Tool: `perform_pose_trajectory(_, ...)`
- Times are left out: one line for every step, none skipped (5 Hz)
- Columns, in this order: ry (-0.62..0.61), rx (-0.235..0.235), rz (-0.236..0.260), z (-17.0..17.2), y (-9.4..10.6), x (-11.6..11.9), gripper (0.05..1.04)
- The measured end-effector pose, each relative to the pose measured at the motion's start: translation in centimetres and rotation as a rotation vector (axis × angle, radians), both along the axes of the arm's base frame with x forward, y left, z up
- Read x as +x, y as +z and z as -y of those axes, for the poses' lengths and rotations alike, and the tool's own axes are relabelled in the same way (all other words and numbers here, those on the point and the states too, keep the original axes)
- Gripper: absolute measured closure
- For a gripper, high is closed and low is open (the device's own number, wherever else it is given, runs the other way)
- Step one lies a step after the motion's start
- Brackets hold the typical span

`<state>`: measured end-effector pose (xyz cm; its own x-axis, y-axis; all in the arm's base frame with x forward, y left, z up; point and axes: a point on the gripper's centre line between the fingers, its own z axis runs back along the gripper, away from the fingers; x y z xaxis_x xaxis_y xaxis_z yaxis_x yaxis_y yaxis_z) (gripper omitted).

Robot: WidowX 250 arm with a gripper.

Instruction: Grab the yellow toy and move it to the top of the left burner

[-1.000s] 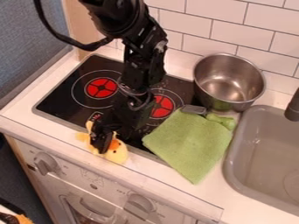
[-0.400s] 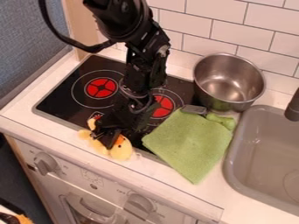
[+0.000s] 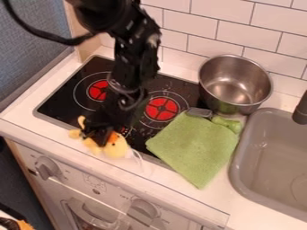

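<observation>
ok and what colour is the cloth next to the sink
The cloth is plain light green, as the camera view shows.

Your black, jointed robot arm (image 3: 133, 67) has a smooth, rounded upper housing (image 3: 107, 17), knobbly lower segments (image 3: 137, 44) flecked with pale glints, a thick black cable (image 3: 37, 34) and a matching black claw (image 3: 99, 137).

A green cloth (image 3: 195, 148) lies near a steel pot (image 3: 235, 84), beside the gray sink (image 3: 269, 157).

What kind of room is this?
It looks like a small kitchen, perhaps a toy one: there's a stovetop with red burners, a grey sink and a metal pot.
</observation>
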<state>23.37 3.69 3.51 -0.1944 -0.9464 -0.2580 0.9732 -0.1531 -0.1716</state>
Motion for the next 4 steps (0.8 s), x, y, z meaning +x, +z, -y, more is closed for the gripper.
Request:
perform_pose_trajectory(-0.002, 0.0, 0.031, -0.4, 1.4, 0.4, 0.759)
perform_pose_trajectory(0.011, -0.01, 0.097, -1.6, 4.0, 2.0, 0.759)
perform_pose_trajectory(0.051, -0.044, 0.192, -3.5, 7.1, 4.9, 0.759)
perform_pose_trajectory(0.092, -0.098, 0.196, -5.5, 7.3, 8.5, 0.759)
